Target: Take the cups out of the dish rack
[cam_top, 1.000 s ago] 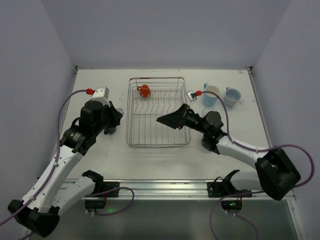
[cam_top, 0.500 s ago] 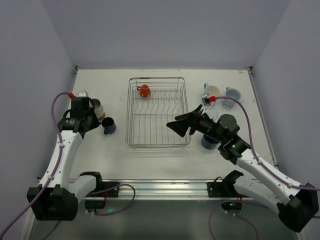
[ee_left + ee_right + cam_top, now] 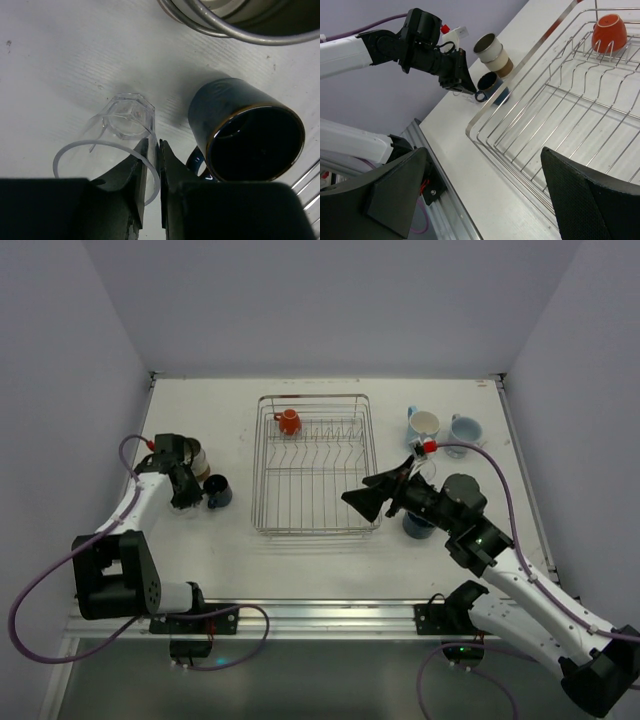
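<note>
My left gripper [image 3: 190, 496] is shut on the rim wall of a clear glass [image 3: 122, 120], low over the table. It is just left of a dark blue mug [image 3: 218, 491] and a cream-and-brown tumbler [image 3: 196, 460]. In the left wrist view the gripper [image 3: 155, 152] pinches the glass, with the mug [image 3: 250, 140] to the right and the tumbler [image 3: 240, 15] above. The dish rack [image 3: 258, 470] holds one orange mug [image 3: 289, 421], also in the right wrist view [image 3: 609, 29]. My right gripper [image 3: 366, 498] is open and empty at the rack's near right corner.
Two light blue mugs [image 3: 423, 426] [image 3: 463, 432] stand right of the rack. Another dark blue mug [image 3: 417, 524] sits under my right arm. The right wrist view shows the rack rim [image 3: 535, 50], the left arm [image 3: 425, 47] and the table's front rail [image 3: 445, 200].
My left arm has folded back to the left and lowered the glass beside the dark blue mug. My right gripper has moved a little to the right above the rack.
</note>
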`<move>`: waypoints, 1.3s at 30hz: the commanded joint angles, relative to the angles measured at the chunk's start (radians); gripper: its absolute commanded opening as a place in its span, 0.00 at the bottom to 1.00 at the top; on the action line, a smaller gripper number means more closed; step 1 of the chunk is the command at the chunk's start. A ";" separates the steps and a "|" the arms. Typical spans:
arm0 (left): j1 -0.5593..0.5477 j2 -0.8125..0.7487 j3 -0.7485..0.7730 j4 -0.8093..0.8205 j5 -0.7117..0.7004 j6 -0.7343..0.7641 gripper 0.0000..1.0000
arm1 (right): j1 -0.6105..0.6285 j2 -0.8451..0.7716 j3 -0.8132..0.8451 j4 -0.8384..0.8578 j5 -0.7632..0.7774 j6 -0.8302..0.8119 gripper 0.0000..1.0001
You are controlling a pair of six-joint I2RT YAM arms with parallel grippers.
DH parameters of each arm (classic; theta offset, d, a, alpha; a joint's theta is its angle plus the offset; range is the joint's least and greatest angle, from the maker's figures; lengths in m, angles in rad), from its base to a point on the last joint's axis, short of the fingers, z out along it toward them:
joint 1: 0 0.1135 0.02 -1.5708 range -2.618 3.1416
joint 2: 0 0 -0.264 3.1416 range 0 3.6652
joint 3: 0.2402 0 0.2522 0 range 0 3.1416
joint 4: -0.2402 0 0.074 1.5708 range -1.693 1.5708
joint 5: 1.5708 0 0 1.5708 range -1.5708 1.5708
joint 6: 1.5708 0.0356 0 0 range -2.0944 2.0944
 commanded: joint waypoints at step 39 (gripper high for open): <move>-0.214 -0.674 -0.113 0.359 0.466 0.114 0.79 | 0.014 0.909 0.721 -0.206 0.280 -0.142 0.76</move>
